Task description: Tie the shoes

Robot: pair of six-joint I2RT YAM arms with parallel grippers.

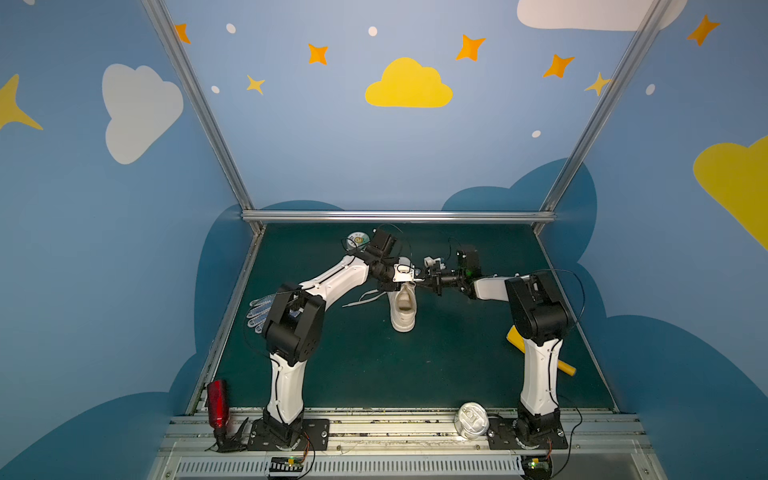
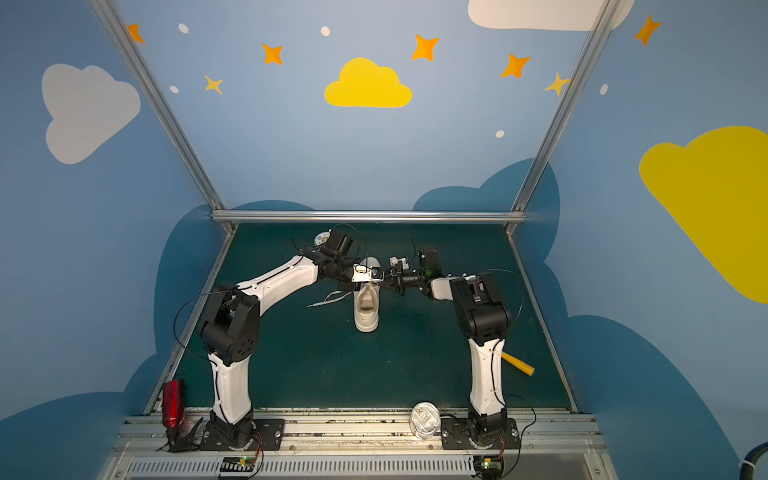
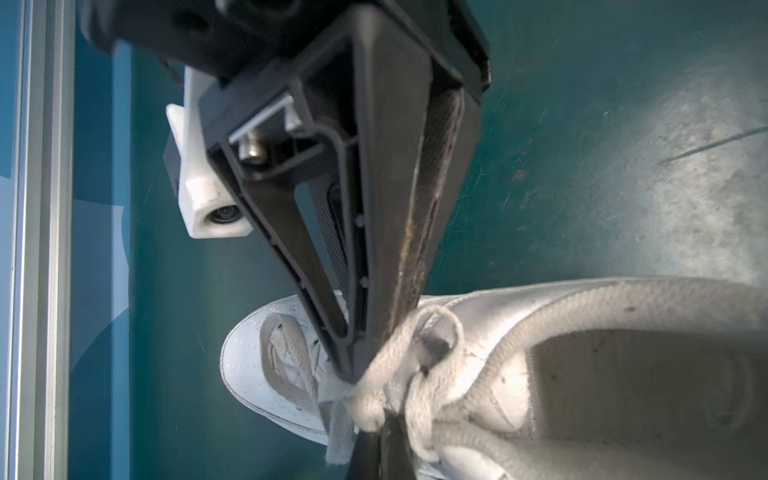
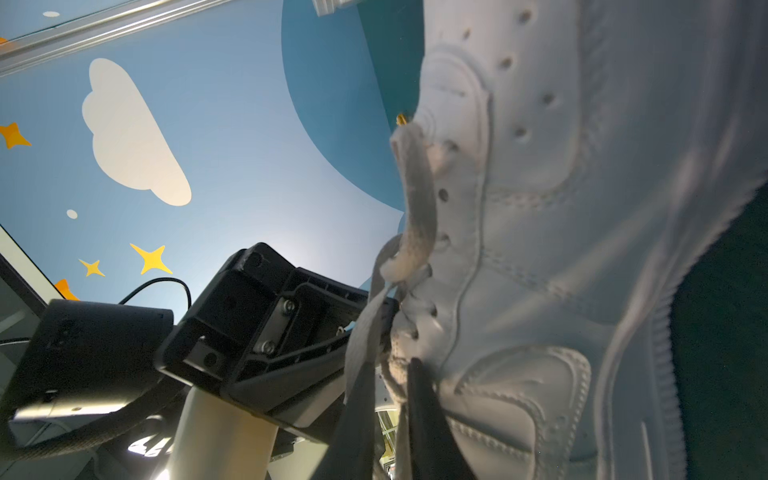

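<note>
The white shoe point(image 1: 403, 311) point(image 2: 367, 309) stands on the green mat with its toe toward the back wall. Both grippers meet above its tongue. My left gripper point(image 1: 405, 284) point(image 3: 376, 440) is shut, with the knotted lace point(image 3: 415, 374) bunched at its tips. My right gripper point(image 1: 420, 281) point(image 4: 392, 374) faces it from the other side. Its jaws are narrowly parted, and a lace strand point(image 4: 415, 199) runs down between them. In the left wrist view the right gripper's tips point(image 3: 353, 372) touch the knot. Loose lace ends point(image 1: 361, 299) trail left on the mat.
A white glove with blue dots point(image 1: 259, 311) lies behind the left arm. A round disc point(image 1: 357, 240) sits at the back, and a yellow tube point(image 1: 567, 368) lies by the right arm. A red bottle point(image 1: 217, 403) and a silver can point(image 1: 471, 419) stand at the front rail.
</note>
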